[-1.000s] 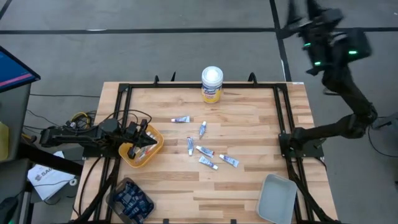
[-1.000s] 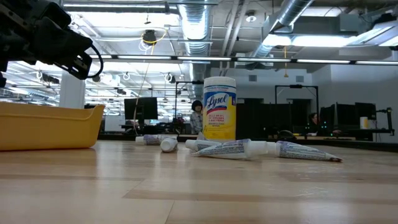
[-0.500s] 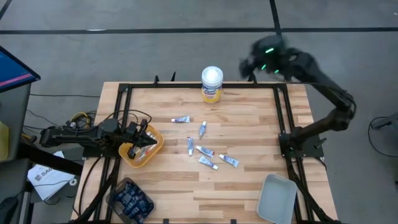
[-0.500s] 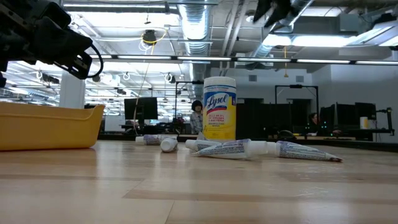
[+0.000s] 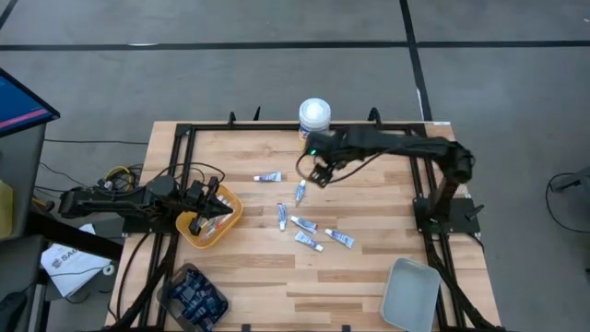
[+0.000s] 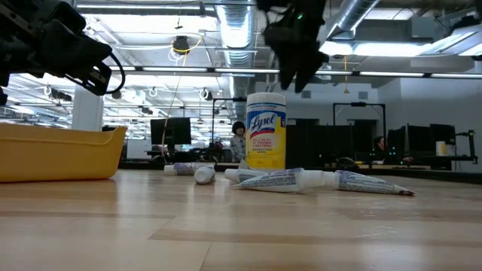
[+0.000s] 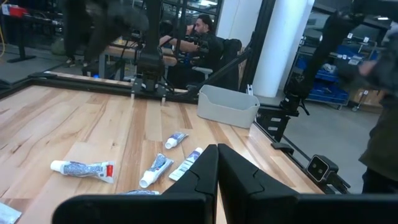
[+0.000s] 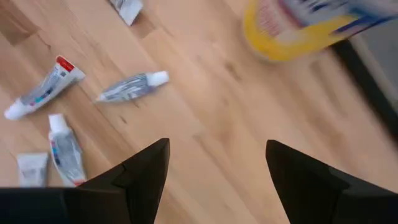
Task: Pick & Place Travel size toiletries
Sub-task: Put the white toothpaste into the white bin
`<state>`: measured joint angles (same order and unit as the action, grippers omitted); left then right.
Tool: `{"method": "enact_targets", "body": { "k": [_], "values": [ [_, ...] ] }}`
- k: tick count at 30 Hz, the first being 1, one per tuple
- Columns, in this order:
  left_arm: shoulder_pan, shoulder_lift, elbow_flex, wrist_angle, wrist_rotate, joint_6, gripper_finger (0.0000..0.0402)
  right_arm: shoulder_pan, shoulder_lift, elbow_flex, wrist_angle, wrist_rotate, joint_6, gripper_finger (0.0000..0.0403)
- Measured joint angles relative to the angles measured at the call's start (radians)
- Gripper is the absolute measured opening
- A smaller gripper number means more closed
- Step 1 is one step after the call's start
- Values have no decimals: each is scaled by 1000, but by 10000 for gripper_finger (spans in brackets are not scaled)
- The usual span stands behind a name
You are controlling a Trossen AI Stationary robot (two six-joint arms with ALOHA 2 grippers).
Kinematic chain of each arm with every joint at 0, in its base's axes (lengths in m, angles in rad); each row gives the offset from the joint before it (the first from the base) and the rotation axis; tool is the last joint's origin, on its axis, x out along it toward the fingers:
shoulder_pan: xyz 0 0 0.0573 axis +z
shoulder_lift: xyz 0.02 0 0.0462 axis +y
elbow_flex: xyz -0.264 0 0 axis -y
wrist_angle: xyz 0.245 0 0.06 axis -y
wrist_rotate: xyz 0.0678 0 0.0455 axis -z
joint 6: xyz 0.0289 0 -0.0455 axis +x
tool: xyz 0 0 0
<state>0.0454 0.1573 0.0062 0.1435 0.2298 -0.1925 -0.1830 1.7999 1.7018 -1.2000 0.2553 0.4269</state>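
Note:
Several small white toiletry tubes with blue and red marks lie flat on the wood near the table's middle: one (image 5: 268,176), one (image 5: 300,191), and a cluster (image 5: 309,231). The right wrist view shows them as well, e.g. a tube (image 8: 132,87). My right gripper (image 5: 316,173) (image 8: 217,149) hangs open above the table beside the far tubes, just on the near side of the yellow canister (image 6: 266,129), touching nothing. My left gripper (image 5: 218,207) (image 7: 217,163) is shut over the yellow bin (image 5: 210,231), which holds some small items.
The yellow canister with a white lid (image 5: 314,113) stands at the far edge. A grey bin (image 5: 411,293) sits at the near right corner, and a dark bin of packets (image 5: 192,295) at the near left. A black frame (image 5: 419,166) runs along the table's sides.
My right arm has swung in from high beyond the table's far right corner, toward the left and down. Its open gripper now hangs over the table's middle beside the canister and the far tubes. The tubes have not moved.

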Motion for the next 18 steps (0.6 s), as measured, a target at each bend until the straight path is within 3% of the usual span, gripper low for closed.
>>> {"method": "enact_targets", "body": {
  "k": [7,18],
  "values": [
    [0,0,0,1,2,0,2,41,145,0,150,-124,222,259],
    [0,4,0,1,-2,0,2,-24,322,0,293,-183,588,259]
  ]
}}
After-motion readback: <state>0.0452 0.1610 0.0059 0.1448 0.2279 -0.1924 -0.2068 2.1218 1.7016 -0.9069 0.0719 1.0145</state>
